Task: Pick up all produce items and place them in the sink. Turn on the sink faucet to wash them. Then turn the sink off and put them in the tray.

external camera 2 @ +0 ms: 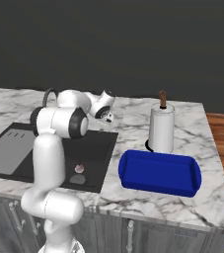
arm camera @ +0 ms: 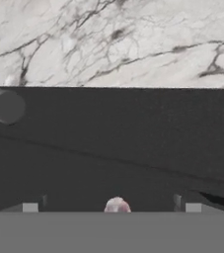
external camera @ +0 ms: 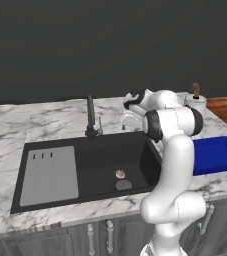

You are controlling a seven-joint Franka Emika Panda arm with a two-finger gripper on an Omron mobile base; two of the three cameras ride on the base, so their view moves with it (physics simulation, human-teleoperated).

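Your claw hangs with jaws apart above the sink; the bulb lies inside. Reach left to the faucet lever, nudging gently.

Glossy white rounded arm segments with dark joint bands.

You see the sink from behind the arm, from left and right. Your hand camera looks down, close, onto its back edge.

flat, even rendered light, soft low-resolution blur, dark backdrop, faint shadows
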